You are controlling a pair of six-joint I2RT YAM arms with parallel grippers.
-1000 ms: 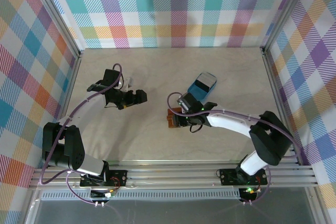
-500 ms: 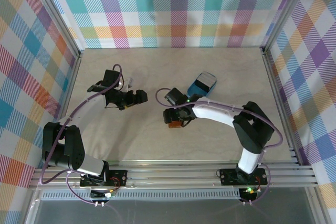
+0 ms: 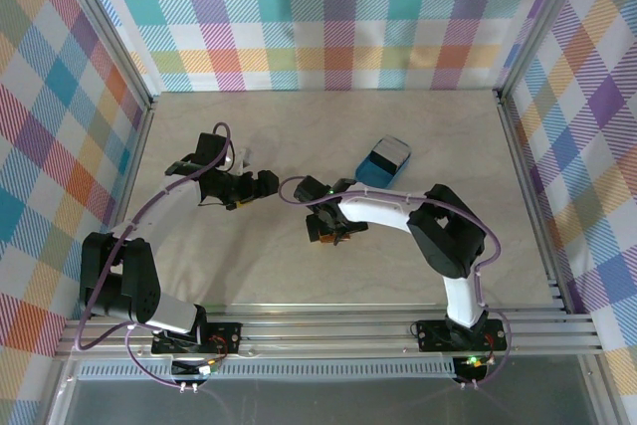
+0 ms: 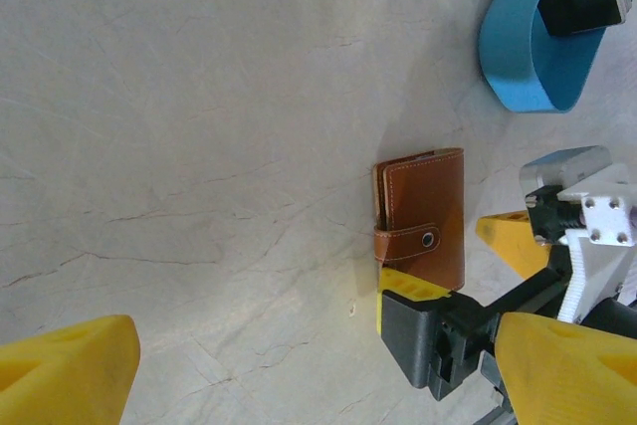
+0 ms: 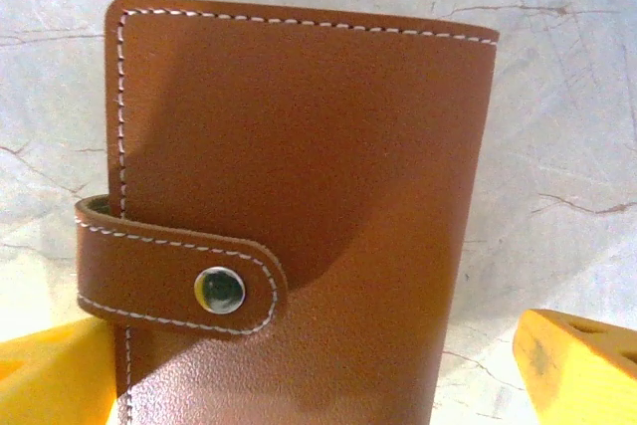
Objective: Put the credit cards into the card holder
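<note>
Right gripper (image 3: 327, 227) swung left, fingers now spread astride card holder (image 4: 423, 204) | holder snapped shut, flat mid-tabletop | left gripper (image 3: 263, 184) spread wide, empty | step: grasp holder | next: unsnap tab (image 5: 179, 281), open it

The right hand (image 4: 458, 264) straddles the strap end of the wallet (image 4: 423, 206), closing off that side. The blue tray (image 4: 532, 57) stands well apart. Bare counter (image 4: 179, 146) around the wallet's other edges leaves room to pass.
</note>
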